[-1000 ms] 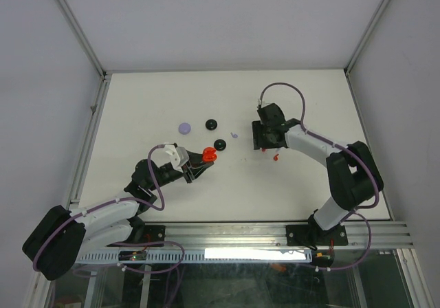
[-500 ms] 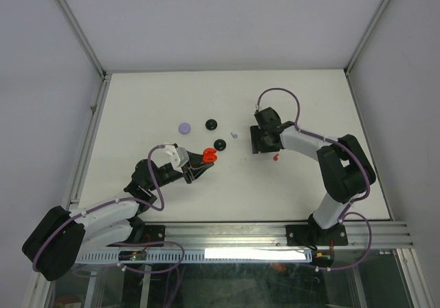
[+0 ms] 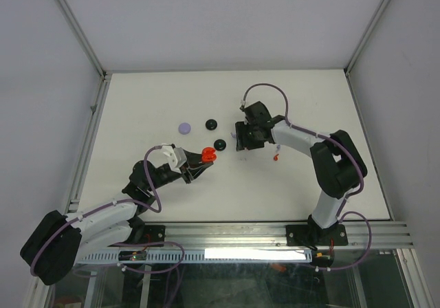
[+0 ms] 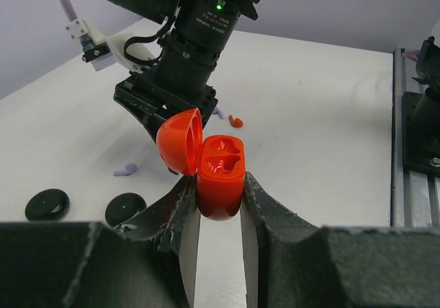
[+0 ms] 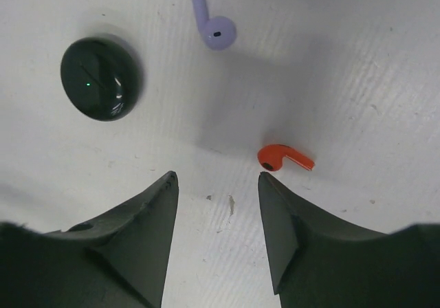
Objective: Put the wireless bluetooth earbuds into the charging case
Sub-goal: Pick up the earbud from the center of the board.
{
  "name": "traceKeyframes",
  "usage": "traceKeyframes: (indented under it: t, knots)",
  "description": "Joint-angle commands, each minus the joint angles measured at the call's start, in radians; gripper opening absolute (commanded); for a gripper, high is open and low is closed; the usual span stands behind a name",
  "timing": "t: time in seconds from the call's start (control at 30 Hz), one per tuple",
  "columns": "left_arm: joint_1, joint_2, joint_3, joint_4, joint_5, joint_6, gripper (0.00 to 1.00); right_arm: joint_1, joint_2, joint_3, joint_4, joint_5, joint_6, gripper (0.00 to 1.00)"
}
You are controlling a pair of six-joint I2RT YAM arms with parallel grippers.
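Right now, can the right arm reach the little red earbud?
Probably yes. The right gripper hangs open over the table, and the red earbud lies on it right by the fingertips, slightly to one side. Nothing lies between them; the lilac bud and black case lie apart.

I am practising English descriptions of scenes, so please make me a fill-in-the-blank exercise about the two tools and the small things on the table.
1. The left tool is shut on a ___ charging case with its lid open.
2. The right tool hangs over the table with its jaws ___.
3. The round case near the lilac earbud is ___.
4. On that round case glows a small ___ light.
Missing words: red; open; black; green.
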Motion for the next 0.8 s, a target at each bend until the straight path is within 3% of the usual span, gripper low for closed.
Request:
traceKeyframes:
  t: [0.0, 0.33, 0.77]
  knots:
    - [-0.002, -0.022, 0.018, 0.040, 0.008, -0.002, 0.00, 0.005, -0.039, 0.065, -0.026, -0.019, -0.087, 0.53]
    - [-0.003, -0.028, 0.017, 0.037, -0.001, -0.003, 0.00, 0.005, 0.084, 0.210, -0.157, 0.051, -0.343, 0.46]
    - [-0.003, -0.026, 0.014, 0.040, 0.002, -0.004, 0.00, 0.006, 0.183, 0.270, -0.260, 0.044, -0.433, 0.40]
